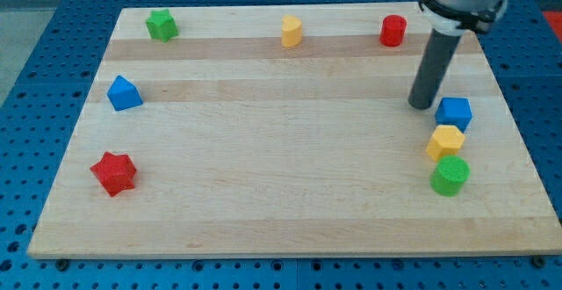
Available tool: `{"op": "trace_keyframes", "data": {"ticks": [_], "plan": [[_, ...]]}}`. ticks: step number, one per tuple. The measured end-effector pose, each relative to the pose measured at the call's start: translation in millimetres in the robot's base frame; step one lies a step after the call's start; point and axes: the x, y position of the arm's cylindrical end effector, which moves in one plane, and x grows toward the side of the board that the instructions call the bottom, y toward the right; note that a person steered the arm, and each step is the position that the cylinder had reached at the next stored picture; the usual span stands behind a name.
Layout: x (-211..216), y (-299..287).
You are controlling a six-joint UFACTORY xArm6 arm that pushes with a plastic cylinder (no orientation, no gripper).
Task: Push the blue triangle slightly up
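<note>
The blue triangle (124,93) lies near the left edge of the wooden board (281,193), at mid height. My tip (423,105) rests on the board far to the view's right, just left of a blue cube (455,112). The tip is a long way from the blue triangle, almost the whole board's width apart.
A green star (162,25), a yellow block (291,32) and a red cylinder (393,31) line the top. A red star (114,172) lies at the lower left. A yellow block (446,141) and a green cylinder (451,176) sit below the blue cube.
</note>
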Motion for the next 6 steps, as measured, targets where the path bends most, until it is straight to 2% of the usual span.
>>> {"op": "trace_keyframes", "data": {"ticks": [1,2,3,4,5,6], "plan": [[-29,-52],[-105,-58],[-143,-69],[-144,-13],[-111,-9],[-152,-9]]}}
